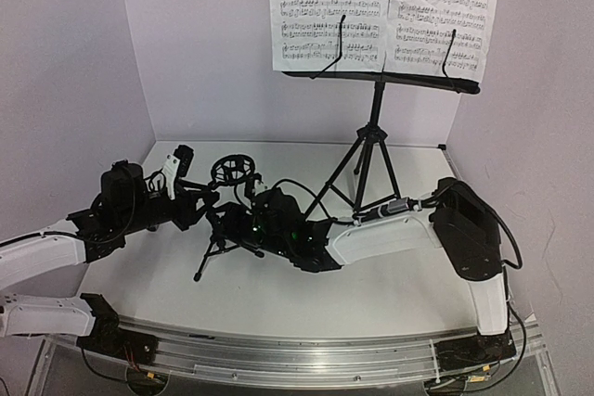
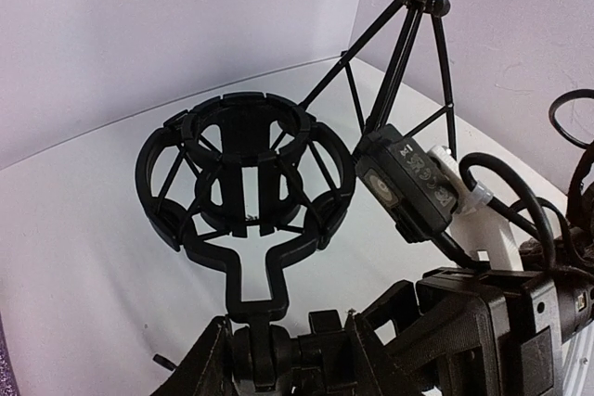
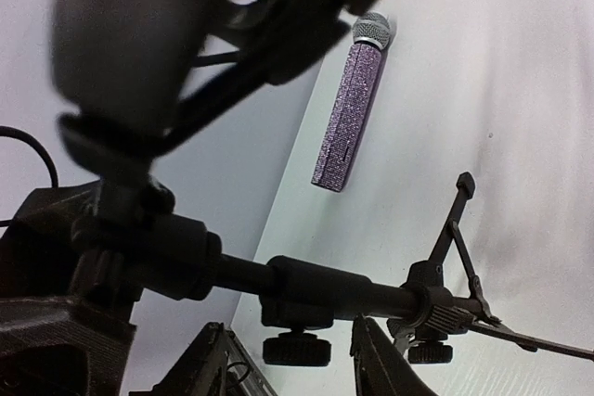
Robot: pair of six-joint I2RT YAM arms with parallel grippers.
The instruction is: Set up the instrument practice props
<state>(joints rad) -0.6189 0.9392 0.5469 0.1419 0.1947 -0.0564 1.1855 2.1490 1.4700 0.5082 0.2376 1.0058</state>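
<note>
The small black mic stand (image 1: 221,240) is on the table, its ring holder (image 2: 246,169) uppermost. My left gripper (image 2: 288,333) is shut on the joint just below the ring. The right gripper (image 3: 283,354) reaches to the stand's pole (image 3: 353,289) from the side. Its jaws flank the clamp knob (image 3: 297,350) with gaps on both sides. The glittery purple microphone (image 3: 348,118) lies flat on the table beyond the pole; the top view does not show it. At the back right stands the tall music stand (image 1: 376,127) with two sheet-music pages (image 1: 385,6) on its tray.
White walls close the table on the left, back and right. The music stand's tripod legs (image 2: 408,44) spread just behind the mic stand. My right arm's wrist camera (image 2: 408,183) sits close beside the ring holder. An aluminium rail (image 1: 306,354) runs along the near edge.
</note>
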